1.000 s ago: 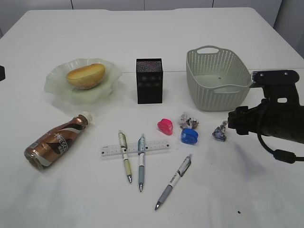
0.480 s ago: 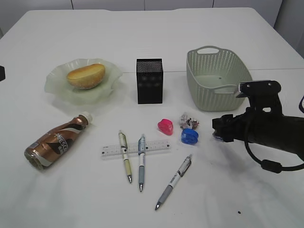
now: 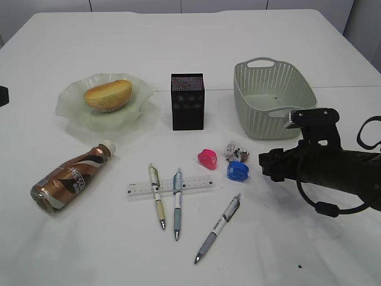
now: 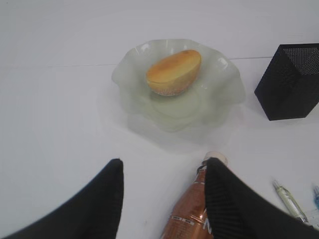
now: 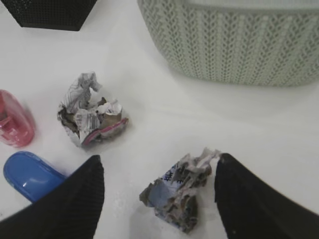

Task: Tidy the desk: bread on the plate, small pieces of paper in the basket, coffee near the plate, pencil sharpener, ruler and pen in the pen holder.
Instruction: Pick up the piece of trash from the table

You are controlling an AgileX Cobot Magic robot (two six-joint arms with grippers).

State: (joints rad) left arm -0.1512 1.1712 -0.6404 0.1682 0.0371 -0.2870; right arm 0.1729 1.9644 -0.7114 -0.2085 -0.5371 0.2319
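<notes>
While the white bench (image 3: 196, 53) runs bare and wide behind the row of containers and along its near right side, the things themselves crowd its middle. The right end effector (image 5: 158, 191) sits low over the bench just in front of the basket (image 3: 271, 98), its two black fingers (image 5: 65, 204) spread apart with a crumpled paper scrap (image 5: 177, 191) lying loose between them, nearer the right finger; whether the pads touch it cannot be told. A second paper scrap (image 5: 89, 112) lies apart to the left, beside the pink pencil sharpener (image 3: 206, 158) and the blue pencil sharpener (image 3: 237, 171). The basket's near wall stands close ahead of the fingers.

The left end effector (image 4: 164, 199) hangs with fingers apart and nothing gripped; the coffee bottle (image 3: 71, 177) lies on its side, cap by the right finger's tip, long axis running from near-left to far-right, cap toward the plate (image 3: 71, 104). The bread (image 3: 108, 95) rests on the plate. The pen holder (image 3: 187, 101) stands upright between plate and basket.

The ruler (image 3: 169, 186) lies nearly crosswise. Two pens (image 3: 157, 195) (image 3: 177, 202) cross it, tips toward the near edge, and a third pen (image 3: 218, 227) slants with its tip near-left.
</notes>
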